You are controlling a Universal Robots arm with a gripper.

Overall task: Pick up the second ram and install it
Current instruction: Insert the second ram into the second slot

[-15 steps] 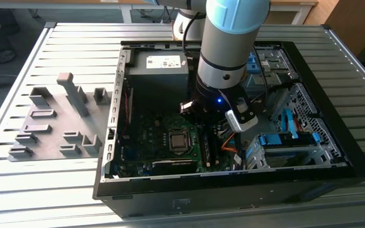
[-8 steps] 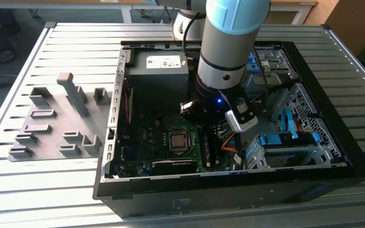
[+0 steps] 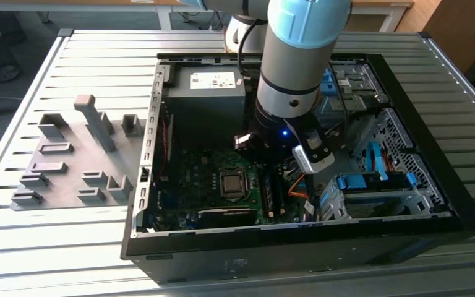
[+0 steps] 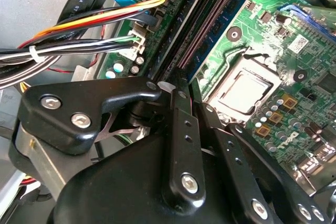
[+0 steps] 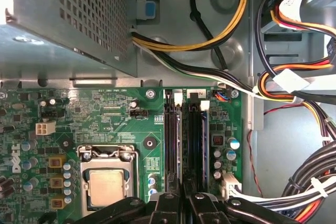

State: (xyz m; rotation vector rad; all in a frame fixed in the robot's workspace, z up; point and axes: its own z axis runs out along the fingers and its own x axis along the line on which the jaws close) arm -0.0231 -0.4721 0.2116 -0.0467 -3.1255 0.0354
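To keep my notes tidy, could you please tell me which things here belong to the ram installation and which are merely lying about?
Job in hand: gripper, right over the memory slots; motherboard; PC case.

Lying about: grey holder blocks on the table; processor; power supply; cable bundles.

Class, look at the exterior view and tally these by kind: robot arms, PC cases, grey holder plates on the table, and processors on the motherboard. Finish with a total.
Robot arm: 1
PC case: 1
Grey holder plate: 1
Processor: 1
Total: 4
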